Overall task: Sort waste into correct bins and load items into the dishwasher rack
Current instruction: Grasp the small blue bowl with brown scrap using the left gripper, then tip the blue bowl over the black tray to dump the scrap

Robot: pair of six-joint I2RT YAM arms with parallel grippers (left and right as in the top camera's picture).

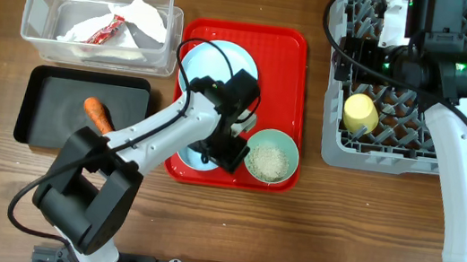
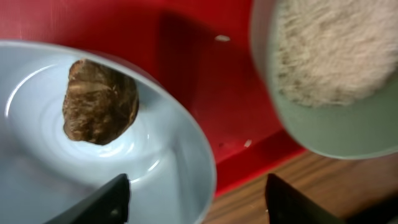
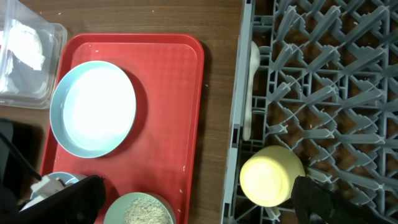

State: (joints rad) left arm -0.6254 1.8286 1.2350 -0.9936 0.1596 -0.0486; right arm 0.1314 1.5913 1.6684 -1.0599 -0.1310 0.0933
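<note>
Left claw [image 2: 198, 185] hangs low over the near left corner of the red tray [image 2: 205, 68]. Its fingers [image 2: 99, 202] are moderately spread and clamp nothing. One finger is over the inside of the small blue bowl [image 2: 165, 158], the other is outside it, and the bowl's right rim lies between them. A brown lump [image 2: 99, 102] sits in the middle of that bowl.

Just right of it, on the tray's near right corner, stands the green bowl [image 2: 323, 130], filled with rice [image 2: 333, 56]. A few loose grains lie on the tray beside it. The round blue plate [image 1: 224, 63] lies on the tray's far half.

Left of the red tray, the black tray [image 1: 49, 125] holds the carrot [image 1: 98, 114]. Beyond it, the clear tub [image 1: 42, 2] holds the tissue [image 1: 146, 16] and the red wrapper [image 1: 104, 34].

Right claw [image 3: 199, 185] hovers above the left edge of the grey rack [image 3: 329, 81], at the right of the wooden table [image 1: 340, 217]. Its jaws are wide and hold nothing. The yellow cup [image 3: 268, 175] rests among the pegs in the rack's near left part.
</note>
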